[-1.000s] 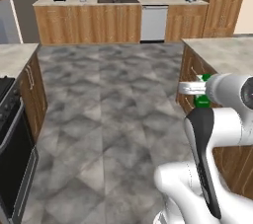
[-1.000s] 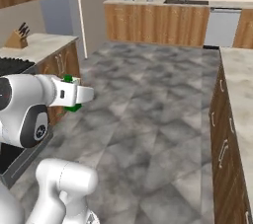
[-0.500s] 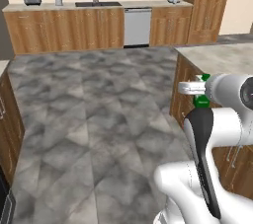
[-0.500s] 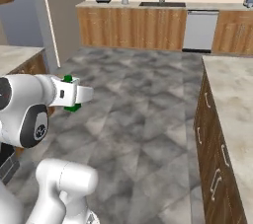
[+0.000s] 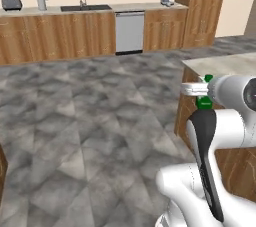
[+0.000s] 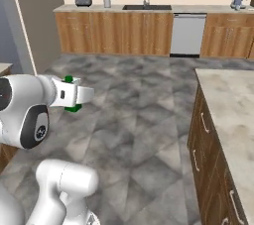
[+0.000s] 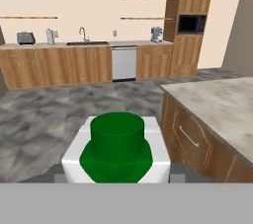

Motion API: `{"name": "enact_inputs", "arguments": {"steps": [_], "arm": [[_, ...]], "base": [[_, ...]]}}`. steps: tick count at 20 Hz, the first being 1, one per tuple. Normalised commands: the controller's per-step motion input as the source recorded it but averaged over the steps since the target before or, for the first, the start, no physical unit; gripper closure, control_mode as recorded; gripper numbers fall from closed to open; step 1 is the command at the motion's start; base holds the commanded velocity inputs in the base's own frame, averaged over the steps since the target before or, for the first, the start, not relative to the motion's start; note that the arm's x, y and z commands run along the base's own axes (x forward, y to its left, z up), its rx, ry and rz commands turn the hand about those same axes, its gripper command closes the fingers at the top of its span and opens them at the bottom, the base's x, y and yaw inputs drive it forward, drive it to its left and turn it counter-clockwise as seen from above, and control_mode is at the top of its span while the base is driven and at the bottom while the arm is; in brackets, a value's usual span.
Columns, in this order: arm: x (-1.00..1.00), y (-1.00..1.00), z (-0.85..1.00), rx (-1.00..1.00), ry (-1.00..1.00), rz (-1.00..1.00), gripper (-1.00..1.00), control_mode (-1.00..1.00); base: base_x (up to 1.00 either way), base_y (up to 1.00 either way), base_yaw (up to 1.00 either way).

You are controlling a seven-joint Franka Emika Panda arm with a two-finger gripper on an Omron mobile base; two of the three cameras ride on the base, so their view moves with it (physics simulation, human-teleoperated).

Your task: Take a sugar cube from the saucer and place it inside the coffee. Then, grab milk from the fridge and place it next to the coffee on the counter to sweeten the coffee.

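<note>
The milk (image 7: 117, 150) is held upright in the gripper (image 7: 116, 174), jaws clamped on its sides, with the counter (image 7: 217, 103) just right, sink wall far off.

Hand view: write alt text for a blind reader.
A milk carton with a green top sits close in front, held in the end effector. Beyond lie a grey stone floor, a counter at right and wooden cabinets with a sink.
</note>
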Motion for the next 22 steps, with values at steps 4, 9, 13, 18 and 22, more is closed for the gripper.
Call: {"name": "enact_inputs", "arguments": {"steps": [4,9,13,18,22], "arm": [[0.00,0.00,0.00,0.00,0.00,0.00,1.00,1.00],[0.00,0.00,0.00,0.00,0.00,0.00,1.00,1.00],[0.00,0.00,0.00,0.00,0.00,0.00,1.00,1.00],[0.00,0.00,0.00,0.00,0.00,0.00,1.00,1.00],[0.00,0.00,0.00,0.00,0.00,0.00,1.00,1.00]], "base": [[1.00,0.45,-0.07],[1.00,0.42,-0.04],[1.00,0.42,-0.06],[1.00,0.40,-0.04],[1.00,0.32,-0.05]]}}
